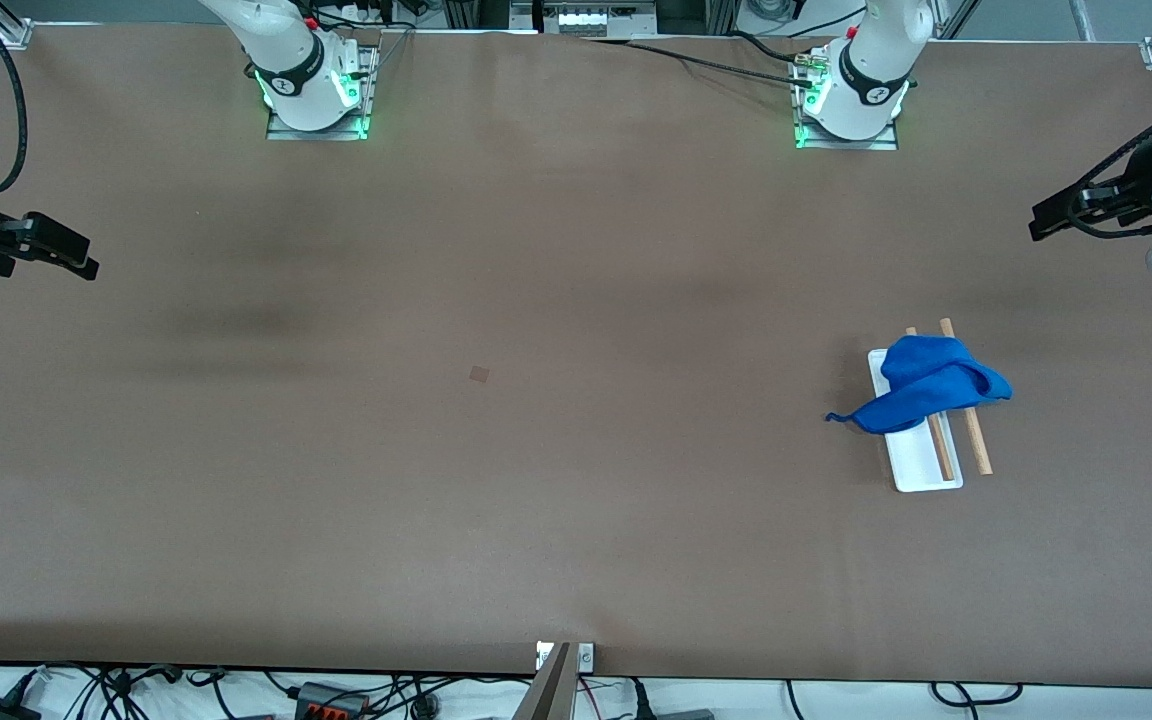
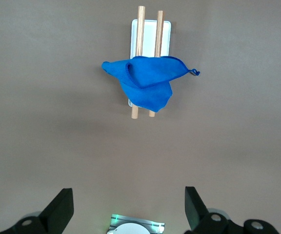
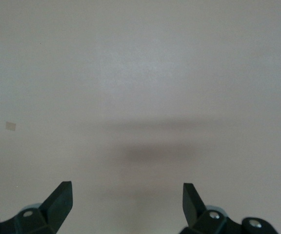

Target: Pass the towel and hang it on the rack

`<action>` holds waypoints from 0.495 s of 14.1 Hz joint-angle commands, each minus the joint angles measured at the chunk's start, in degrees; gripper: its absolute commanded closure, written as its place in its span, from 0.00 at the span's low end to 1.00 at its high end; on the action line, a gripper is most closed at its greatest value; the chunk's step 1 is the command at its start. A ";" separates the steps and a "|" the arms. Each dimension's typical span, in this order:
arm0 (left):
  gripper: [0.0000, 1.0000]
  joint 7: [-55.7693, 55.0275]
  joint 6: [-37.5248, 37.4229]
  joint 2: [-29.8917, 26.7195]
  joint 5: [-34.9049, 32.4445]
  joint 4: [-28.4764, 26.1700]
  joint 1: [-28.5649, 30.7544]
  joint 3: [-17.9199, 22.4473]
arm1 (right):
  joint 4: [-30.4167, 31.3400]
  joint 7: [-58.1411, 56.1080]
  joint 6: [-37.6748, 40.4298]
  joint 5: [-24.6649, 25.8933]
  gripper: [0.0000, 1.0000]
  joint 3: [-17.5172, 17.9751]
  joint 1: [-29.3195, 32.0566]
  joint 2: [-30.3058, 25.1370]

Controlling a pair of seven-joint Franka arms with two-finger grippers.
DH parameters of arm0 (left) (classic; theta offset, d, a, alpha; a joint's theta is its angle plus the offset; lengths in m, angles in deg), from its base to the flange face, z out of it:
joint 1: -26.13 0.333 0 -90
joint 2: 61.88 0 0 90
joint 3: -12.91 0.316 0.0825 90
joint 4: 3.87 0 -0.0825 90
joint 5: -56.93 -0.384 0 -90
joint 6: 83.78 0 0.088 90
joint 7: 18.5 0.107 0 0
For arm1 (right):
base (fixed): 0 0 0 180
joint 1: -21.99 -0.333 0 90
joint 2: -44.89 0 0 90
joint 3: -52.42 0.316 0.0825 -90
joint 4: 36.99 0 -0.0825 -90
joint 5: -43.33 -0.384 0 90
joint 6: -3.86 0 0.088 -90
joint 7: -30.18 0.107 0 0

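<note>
High front cam, two wrist cams

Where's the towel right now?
The towel is draped across the two wooden rods of the rack, toward the left arm's end of the table. No gripper holds it; in the front view its thin pointed corner hangs off toward the table's middle.

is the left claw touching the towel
Apart. The left wrist view shows the open left claw over bare table, clear of the towel draped on the rack.
</note>
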 commanded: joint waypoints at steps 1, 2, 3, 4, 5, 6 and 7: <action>0.00 0.38 1.33 -1.93 1.42 -1.60 -1.30 0.86 | 2.35 0.15 -0.66 1.14 0.00 -0.02 -0.77 -2.58; 0.00 0.03 1.51 -1.94 4.65 -1.60 -1.30 0.86 | 2.17 0.15 -0.31 1.40 0.00 0.07 -0.77 -2.58; 0.00 -0.06 2.20 -2.02 6.69 -1.60 -1.30 0.95 | 2.26 0.15 -0.22 1.40 0.00 0.07 -0.77 -2.84; 0.00 -0.33 2.99 -2.46 7.40 -1.68 -1.30 0.95 | 2.08 0.15 -0.14 1.40 0.00 0.07 -0.69 -2.84; 0.00 -0.59 3.18 -3.07 7.67 -2.73 -1.30 0.86 | 2.08 0.15 0.13 1.32 0.00 0.07 -0.69 -2.93; 0.00 -0.68 4.14 -4.12 8.98 -4.65 -1.30 0.86 | 2.00 0.32 0.22 1.32 0.00 -0.01 -0.69 -3.02; 0.00 -0.59 4.67 -4.92 10.12 -5.72 -1.04 0.86 | 1.99 0.41 0.30 1.23 0.00 -0.10 -0.60 -2.93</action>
